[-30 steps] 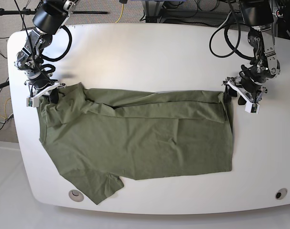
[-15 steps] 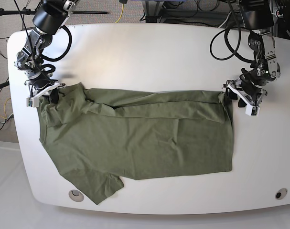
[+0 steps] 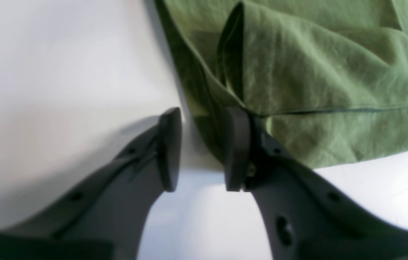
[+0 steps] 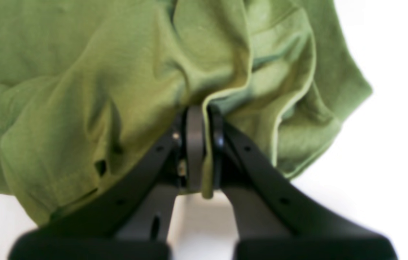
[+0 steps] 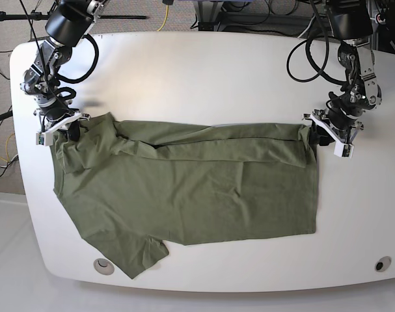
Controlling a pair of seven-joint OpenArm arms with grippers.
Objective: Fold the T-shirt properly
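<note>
Left gripper (image 3: 202,150) has narrowed its fingers beside the shirt (image 5: 184,188) hem, still ungripped; right gripper (image 4: 204,148) pinches cloth. Seat hem fully before lifting.

Matt cotton T-shirt (image 5: 184,188); glossy table (image 5: 204,65)

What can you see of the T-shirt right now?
The T-shirt is plain olive-green soft knit, slightly wrinkled, lying flat across the white table. Its far long edge is folded over into a band; one short sleeve sticks out toward the near edge. The right gripper is shut on a bunched fold at one far corner. At the other, the left gripper has jaws apart, one finger touching the hem.
</note>
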